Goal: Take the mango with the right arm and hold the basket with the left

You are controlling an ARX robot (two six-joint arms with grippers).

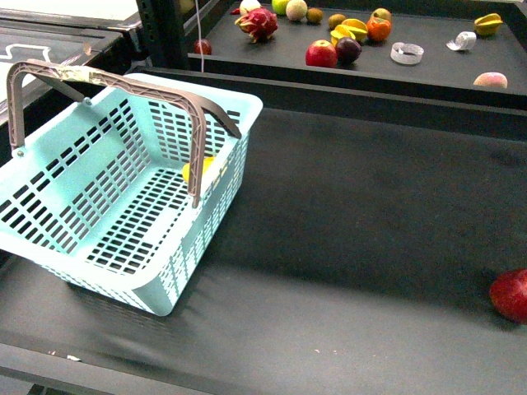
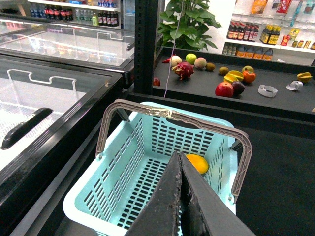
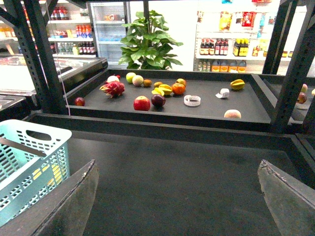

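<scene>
One mango [image 2: 197,162] lies half-hidden inside basket [image 1: 49,173].

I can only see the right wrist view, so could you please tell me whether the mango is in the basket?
Observer: Yes. The left wrist view shows the mango lying on the floor of the basket, close to one wall.
Operator: Thank you. Is the left claw gripping a basket handle?
Observer: No. The left claw is shut on nothing and is still short of the basket.
Operator: Is anything on the table near my right side?
Observer: The front view shows a red fruit at the table's right edge, outside your picture.
</scene>
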